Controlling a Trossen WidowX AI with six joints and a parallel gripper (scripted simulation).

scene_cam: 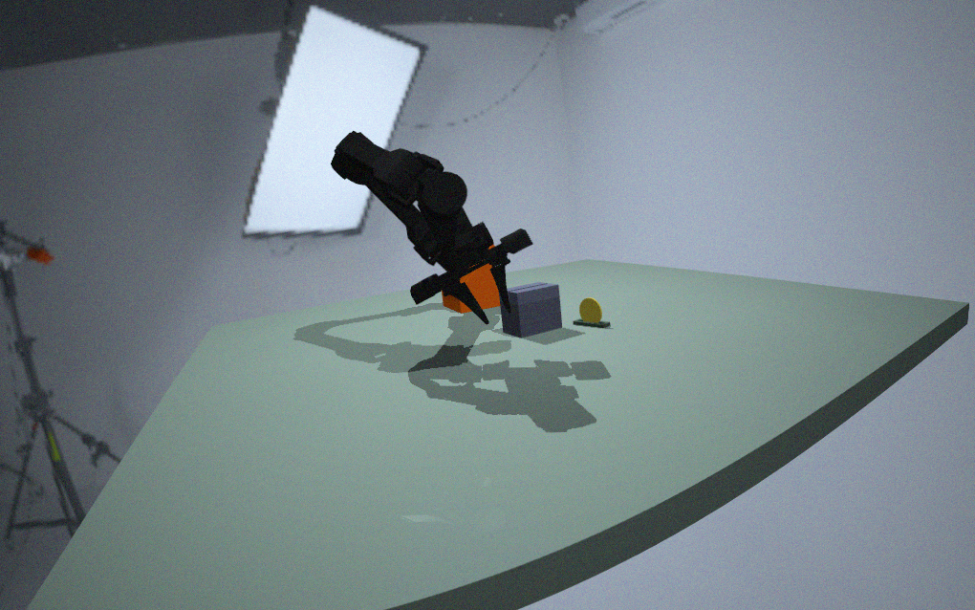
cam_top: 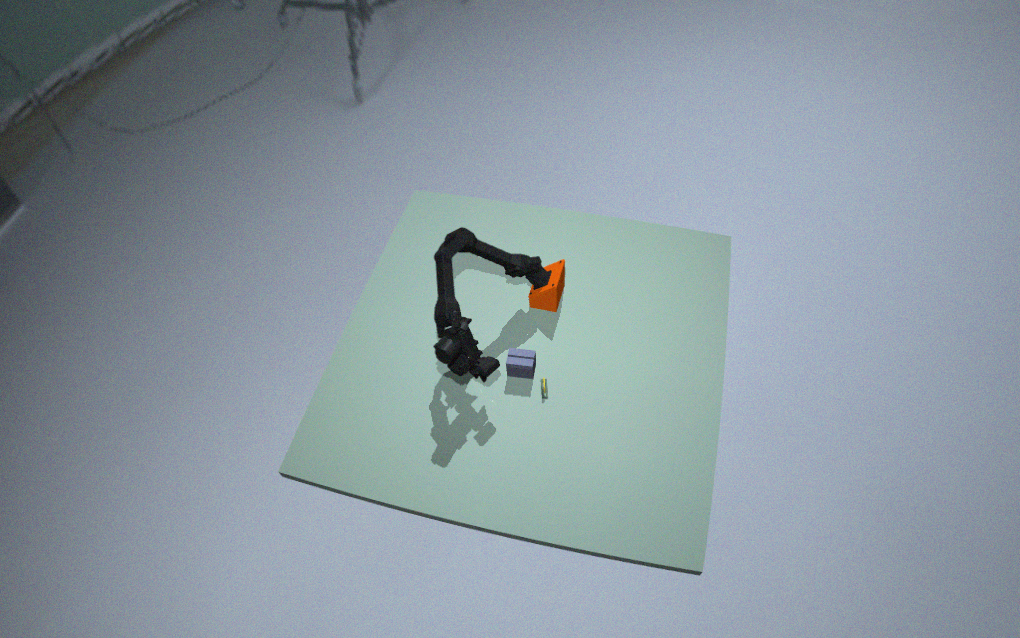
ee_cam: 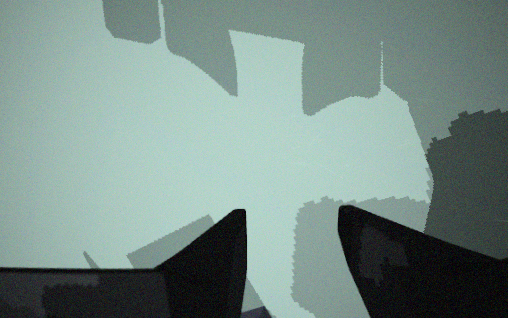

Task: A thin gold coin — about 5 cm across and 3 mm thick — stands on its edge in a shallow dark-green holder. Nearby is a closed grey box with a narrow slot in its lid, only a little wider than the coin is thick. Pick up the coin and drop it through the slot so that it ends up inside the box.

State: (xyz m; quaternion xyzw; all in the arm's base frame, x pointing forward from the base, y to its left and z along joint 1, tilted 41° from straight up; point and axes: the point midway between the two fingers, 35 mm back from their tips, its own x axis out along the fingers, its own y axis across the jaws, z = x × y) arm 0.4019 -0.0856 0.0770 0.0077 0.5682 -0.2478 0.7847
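The gold coin [cam_top: 543, 383] [scene_cam: 590, 311] stands on edge in the dark-green holder [scene_cam: 592, 323]. The grey box [cam_top: 520, 367] [scene_cam: 535, 313] [ee_cam: 257, 313] stands beside it, its slot showing as a dark line across the lid in the top view; only a small corner of it shows at the bottom of the wrist view. My gripper [scene_cam: 498, 316] [ee_cam: 292, 219] is partly open, with nothing between its fingers. It is tilted and hangs above the table, to the left of the box in the top and exterior views, on the far side of the box from the coin.
The pale green table top [cam_top: 639, 451] [scene_cam: 287, 489] carries everything. The orange arm base [cam_top: 546, 299] [scene_cam: 470, 287] stands behind the box, and the arm bends out to the left in the top view. Arm shadows cross the table. A light panel [scene_cam: 331, 129] and a tripod stand beyond the table.
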